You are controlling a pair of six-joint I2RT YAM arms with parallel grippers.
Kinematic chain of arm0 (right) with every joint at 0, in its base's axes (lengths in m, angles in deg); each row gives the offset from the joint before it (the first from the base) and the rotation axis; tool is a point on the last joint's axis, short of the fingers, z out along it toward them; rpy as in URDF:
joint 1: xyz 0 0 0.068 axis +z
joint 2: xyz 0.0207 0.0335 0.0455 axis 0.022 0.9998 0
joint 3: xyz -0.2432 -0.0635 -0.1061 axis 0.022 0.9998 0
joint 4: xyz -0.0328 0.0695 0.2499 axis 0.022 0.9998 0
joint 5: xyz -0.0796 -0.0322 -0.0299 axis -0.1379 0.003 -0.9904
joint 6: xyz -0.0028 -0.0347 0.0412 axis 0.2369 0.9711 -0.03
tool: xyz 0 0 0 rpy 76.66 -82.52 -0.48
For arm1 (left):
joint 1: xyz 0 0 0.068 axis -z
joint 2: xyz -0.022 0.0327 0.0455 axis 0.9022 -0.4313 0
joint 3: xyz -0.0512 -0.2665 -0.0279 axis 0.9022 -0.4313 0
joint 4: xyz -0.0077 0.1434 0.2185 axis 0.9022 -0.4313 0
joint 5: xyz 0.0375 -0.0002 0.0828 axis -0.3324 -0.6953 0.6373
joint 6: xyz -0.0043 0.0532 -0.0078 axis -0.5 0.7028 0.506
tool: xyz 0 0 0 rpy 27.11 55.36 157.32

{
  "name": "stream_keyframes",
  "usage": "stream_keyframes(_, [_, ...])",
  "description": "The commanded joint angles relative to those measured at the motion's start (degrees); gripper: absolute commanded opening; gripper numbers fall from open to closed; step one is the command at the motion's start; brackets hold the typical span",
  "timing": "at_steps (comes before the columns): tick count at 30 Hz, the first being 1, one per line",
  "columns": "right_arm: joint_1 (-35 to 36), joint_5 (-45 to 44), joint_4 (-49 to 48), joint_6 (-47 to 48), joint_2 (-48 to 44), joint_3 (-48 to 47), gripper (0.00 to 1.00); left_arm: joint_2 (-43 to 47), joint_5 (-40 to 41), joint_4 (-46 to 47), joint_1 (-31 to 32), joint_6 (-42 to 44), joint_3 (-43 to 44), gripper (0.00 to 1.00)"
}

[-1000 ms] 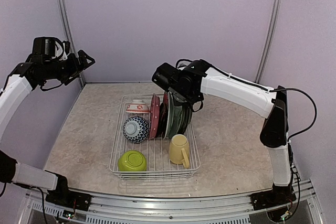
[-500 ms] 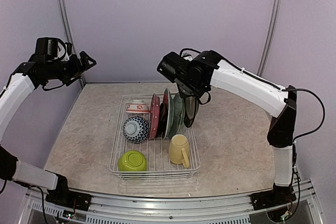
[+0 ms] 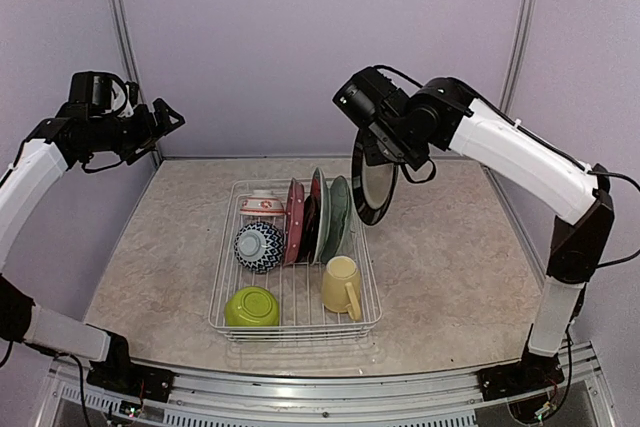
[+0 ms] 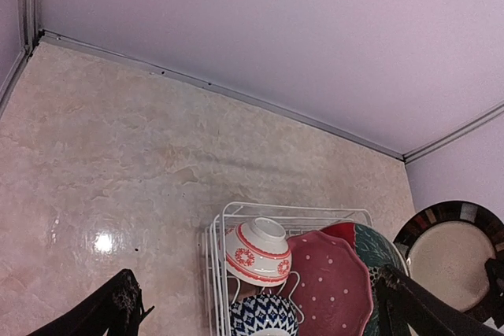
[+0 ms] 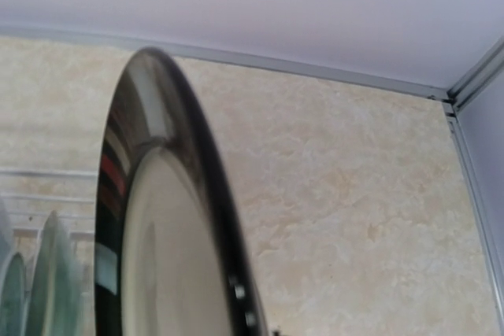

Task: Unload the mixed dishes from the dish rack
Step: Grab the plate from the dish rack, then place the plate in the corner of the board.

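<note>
My right gripper (image 3: 386,150) is shut on the top edge of a dark-rimmed plate (image 3: 374,184) with a cream centre and holds it upright in the air, above and right of the dish rack (image 3: 222,292). The plate fills the left of the right wrist view (image 5: 165,257) and shows in the left wrist view (image 4: 449,253). In the rack stand a pink dotted plate (image 3: 294,222), a red plate (image 3: 316,190) and a dark green plate (image 3: 337,215), with a red-white bowl (image 3: 262,204), blue-patterned bowl (image 3: 259,246), lime green bowl (image 3: 251,306) and pale yellow mug (image 3: 342,284). My left gripper (image 3: 166,117) is open and empty, high at the back left.
The rack sits mid-table on a beige marbled top (image 3: 450,267). Lilac walls close the back and sides, with metal corner posts (image 3: 125,47). Bare tabletop lies right of the rack under the held plate and left of the rack.
My right gripper has lifted the dark-rimmed plate up out of the rack's prongs and carried it up and to the right. The left arm has barely moved.
</note>
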Motion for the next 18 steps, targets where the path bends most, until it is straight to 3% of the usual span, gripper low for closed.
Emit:
stream_keyframes(1, [-2.60,-2.27,-7.05,0.46,-6.58,2.90,0.00,-0.60,-0.70,-0.86,0.29,0.67,0.10,0.99])
stream_keyframes(6, [-7.87,6.18,-17.50,2.09,-15.62,13.20,0.00,-0.86,-1.31,-0.71,0.38,0.58,0.10,0.99])
stream_keyframes(18, [-32.13,35.30,-37.28,-1.48,-36.45,45.10,0.00,-1.62,-3.53,-0.05,0.46,0.67,-0.16,0.99])
